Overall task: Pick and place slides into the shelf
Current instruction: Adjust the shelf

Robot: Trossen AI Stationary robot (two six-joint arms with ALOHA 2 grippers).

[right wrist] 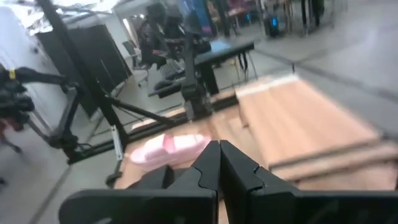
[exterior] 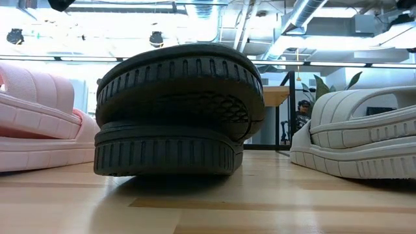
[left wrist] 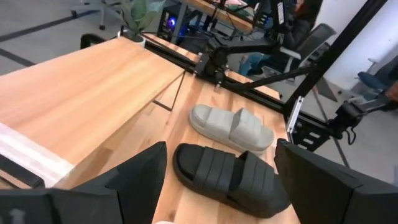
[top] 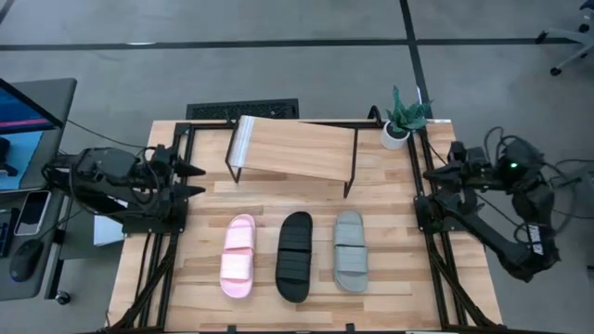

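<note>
Left hand (top: 195,180) spread, left edge; right hand (top: 429,173) closed, right edge

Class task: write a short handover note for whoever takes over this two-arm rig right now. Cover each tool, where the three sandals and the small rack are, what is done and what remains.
Left tool: open, empty, parked at the table's left edge.
Right tool: shut, empty, moving at the right edge.
Pale pink foam sandal, black foam sandal and light grey foam sandal: side by side on the slatted wooden table, in front of the small wooden-topped rack with black legs.
Done: nothing placed.
Left: all three sandals go into the rack.
</note>
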